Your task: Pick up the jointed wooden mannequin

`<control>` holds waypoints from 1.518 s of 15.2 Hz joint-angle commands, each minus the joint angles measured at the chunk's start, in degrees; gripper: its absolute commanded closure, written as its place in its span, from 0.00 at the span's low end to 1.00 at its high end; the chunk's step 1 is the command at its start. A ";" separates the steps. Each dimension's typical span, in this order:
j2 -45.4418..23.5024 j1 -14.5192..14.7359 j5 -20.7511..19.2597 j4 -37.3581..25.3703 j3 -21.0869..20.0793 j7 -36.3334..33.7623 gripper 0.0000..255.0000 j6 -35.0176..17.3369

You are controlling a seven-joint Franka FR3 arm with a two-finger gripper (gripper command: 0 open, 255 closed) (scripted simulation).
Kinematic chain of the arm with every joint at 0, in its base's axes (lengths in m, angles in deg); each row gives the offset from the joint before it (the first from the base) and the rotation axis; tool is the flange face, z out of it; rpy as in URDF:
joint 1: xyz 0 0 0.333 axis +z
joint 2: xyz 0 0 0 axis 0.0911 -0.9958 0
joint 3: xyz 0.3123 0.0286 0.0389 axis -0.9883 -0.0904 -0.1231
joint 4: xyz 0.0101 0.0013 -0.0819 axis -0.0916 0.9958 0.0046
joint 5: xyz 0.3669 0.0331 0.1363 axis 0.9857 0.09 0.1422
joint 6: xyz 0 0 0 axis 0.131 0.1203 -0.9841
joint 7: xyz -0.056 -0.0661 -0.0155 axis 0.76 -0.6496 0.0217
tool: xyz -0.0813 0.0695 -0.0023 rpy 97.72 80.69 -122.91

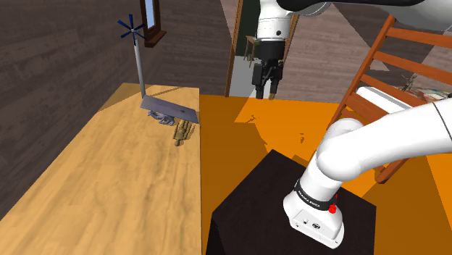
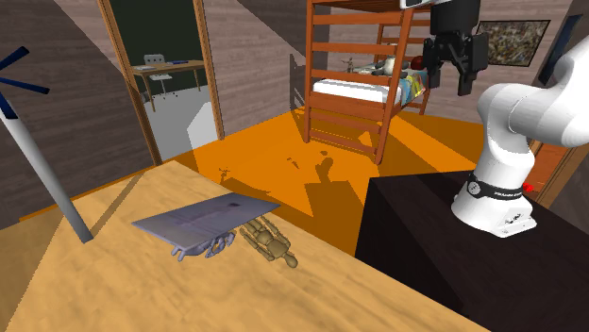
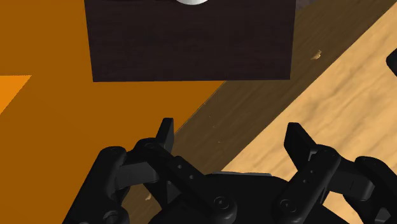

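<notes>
The jaws stood wide apart, holding and touching nothing, high in the air and well apart from the wooden mannequin (image 1: 182, 132) lying on the desk (image 1: 109, 188).

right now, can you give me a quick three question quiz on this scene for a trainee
1. True or false: the hand is shut on the wooden figure.
2. Which thing lies right beside the wooden figure? A) a grey sheet B) a red cup C) a stack of plates
3. Fill in: the wooden figure lies on the ___, while the floor next to it is orange.

Key: 1 false, the hand is open and up in the air, away from the figure. 2 A. 3 table.
</notes>
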 commanded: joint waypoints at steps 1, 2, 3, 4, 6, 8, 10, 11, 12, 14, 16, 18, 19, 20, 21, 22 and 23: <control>0.00 0.00 0.00 0.00 0.00 0.00 0.00 0.00; -0.75 -0.06 0.44 1.07 -0.50 -0.84 0.00 -2.35; -1.60 -0.11 0.87 2.06 -0.99 -1.66 0.00 -4.73; -2.55 -0.15 1.28 2.97 -1.49 -2.47 0.00 -7.12; -4.74 -0.26 2.07 4.51 -2.49 -4.04 0.00 -11.94; -7.32 -0.35 2.77 5.70 -3.47 -5.59 0.00 -16.79; -10.27 -0.45 3.38 6.52 -4.42 -7.11 0.00 -21.65; -11.88 -0.51 3.65 6.79 -4.88 -7.87 0.00 -24.07; -13.57 -0.56 3.87 6.97 -5.32 -8.63 0.00 -26.48; -17.16 -0.71 4.23 7.04 -6.18 -10.16 0.00 -31.23; -21.02 -0.89 4.42 6.73 -6.99 -11.72 0.00 -35.86; -25.09 -1.10 4.41 6.04 -7.73 -13.33 0.00 -40.32; -27.19 -1.23 4.32 5.56 -8.08 -14.16 0.00 -42.47; -29.33 -1.38 4.18 5.00 -8.41 -15.02 0.00 -44.57; -31.49 -1.50 3.96 4.34 -8.70 -15.90 0.00 -46.60; -33.67 -1.62 3.68 3.60 -8.94 -16.82 0.00 -48.57; -35.87 -1.73 3.32 2.77 -9.16 -17.76 0.00 -50.47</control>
